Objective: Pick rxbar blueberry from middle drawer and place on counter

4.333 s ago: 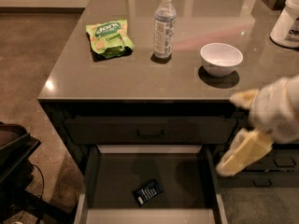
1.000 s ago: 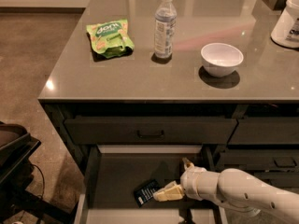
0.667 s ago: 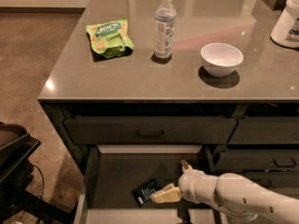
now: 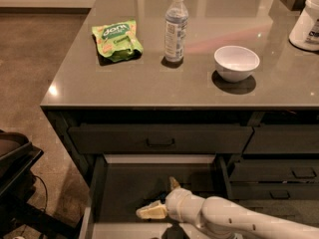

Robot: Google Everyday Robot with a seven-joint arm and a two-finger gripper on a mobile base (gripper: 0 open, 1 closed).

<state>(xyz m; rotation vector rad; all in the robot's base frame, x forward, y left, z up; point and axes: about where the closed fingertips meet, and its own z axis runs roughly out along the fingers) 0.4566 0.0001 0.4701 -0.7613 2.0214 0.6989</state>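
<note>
Camera view puts me early in the job, as I read it. The middle drawer [image 4: 122,190] stands pulled out below the closed top drawer front [image 4: 159,139], so access is sorted. The gripper [image 4: 156,197] is down inside that drawer, low over the floor near its middle, with the pale arm [image 4: 239,220] reaching in from the lower right. The fingers [image 4: 151,212] are spread apart, one lying low toward the front and the other raised toward the back, and I see nothing pinched between them.

The rxbar blueberry [image 4: 159,201] is in the drawer, a dark sliver on the floor in the gap between the two fingers. I judge the grasp is not yet made. Closing on the bar, lifting it out and setting it on the counter [image 4: 149,78] are all left to do. There is bare surface between the green snack bag [image 4: 117,40], the water bottle [image 4: 175,28] and the white bowl [image 4: 236,61].

Most of the bar is lost against the dark floor and behind the lower finger, so I cannot tell whether either finger touches it. The drawer's front edge and the arm run off the bottom of the view, and a white container [image 4: 306,21] is cut off at the right.
</note>
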